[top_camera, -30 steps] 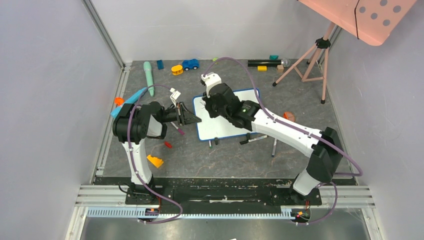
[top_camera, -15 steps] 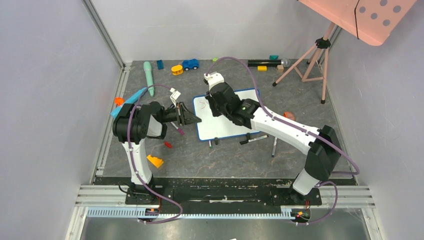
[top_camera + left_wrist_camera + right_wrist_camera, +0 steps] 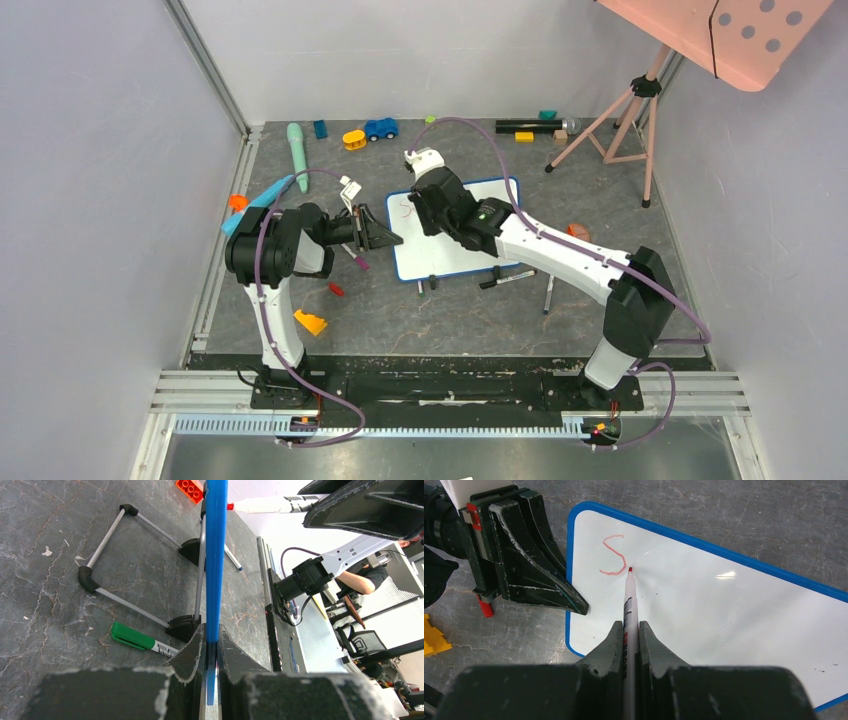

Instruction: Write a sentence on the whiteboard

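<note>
The whiteboard (image 3: 455, 255), white with a blue frame, lies in the middle of the floor. It also shows in the right wrist view (image 3: 724, 610). A single red letter "S" (image 3: 613, 555) stands near its upper left corner, and it also shows from above (image 3: 404, 210). My right gripper (image 3: 628, 627) is shut on a red marker (image 3: 629, 597), whose tip rests on the board just right of the S. My left gripper (image 3: 211, 630) is shut on the board's blue left edge (image 3: 216, 555). From above, it (image 3: 385, 238) sits at the board's left side.
A green marker (image 3: 132, 636) and the board's black feet lie beside the left gripper. A black marker (image 3: 510, 278) and another pen (image 3: 548, 293) lie near the board's front. There are toys along the back wall, a yellow wedge (image 3: 310, 322), a tripod (image 3: 620, 120) and a pink dotted panel (image 3: 740, 30).
The right gripper with the marker has shifted slightly down and to the right, and a red S now shows on the board. The left arm has not moved.
</note>
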